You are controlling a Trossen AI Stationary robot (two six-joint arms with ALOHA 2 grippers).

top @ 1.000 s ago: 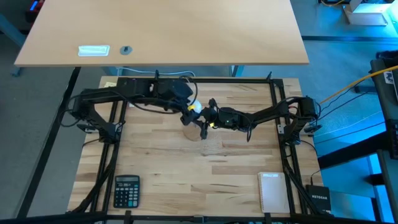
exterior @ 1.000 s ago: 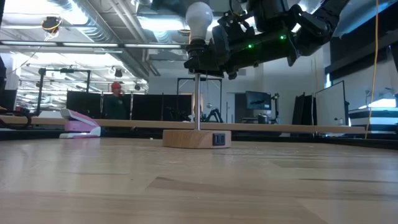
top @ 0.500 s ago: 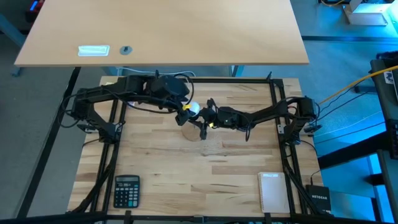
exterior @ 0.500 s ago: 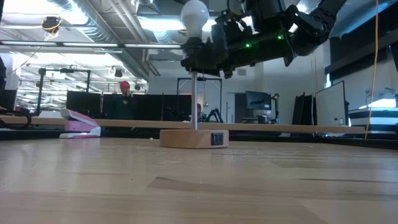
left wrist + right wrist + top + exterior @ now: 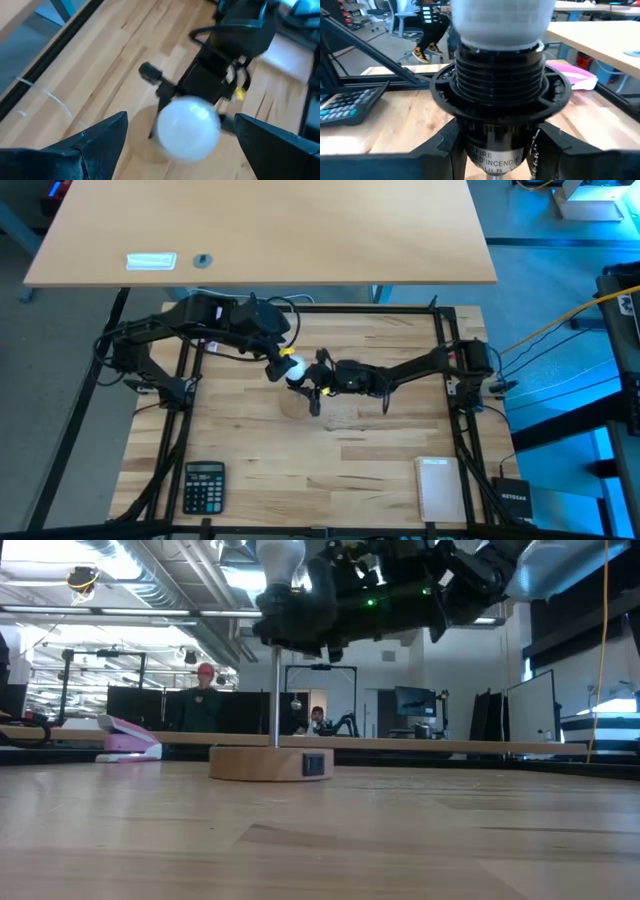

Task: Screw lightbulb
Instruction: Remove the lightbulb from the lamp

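Note:
The white lightbulb (image 5: 280,554) sits in the black socket (image 5: 292,622) at the top of a thin metal rod on a round wooden disc base (image 5: 270,762), which rests on the table. The bulb also shows in the high view (image 5: 295,369). My right gripper (image 5: 316,378) is shut on the socket. My left gripper (image 5: 180,120) is open; its fingers stand on either side of the bulb (image 5: 187,131) without touching it. It sits just to the bulb's left in the high view (image 5: 277,363). My right gripper pinches the socket's lower barrel (image 5: 497,150), under its ribbed collar, between its two fingers (image 5: 437,152). The fingers come level from the table's right side. The lamp stands upright, its wooden base on the table.
A calculator (image 5: 204,486) lies at the near left and a white notepad (image 5: 439,489) at the near right. A pale desk (image 5: 260,230) stands beyond the far edge, and a pink stapler (image 5: 130,740) sits at the far left of the work table. People (image 5: 205,700) are in the room behind.
My right gripper has gone toward the table's left edge with the socket, and the lamp's wooden base has slid along the table with it, staying upright. My left gripper has drawn back toward the left as well.

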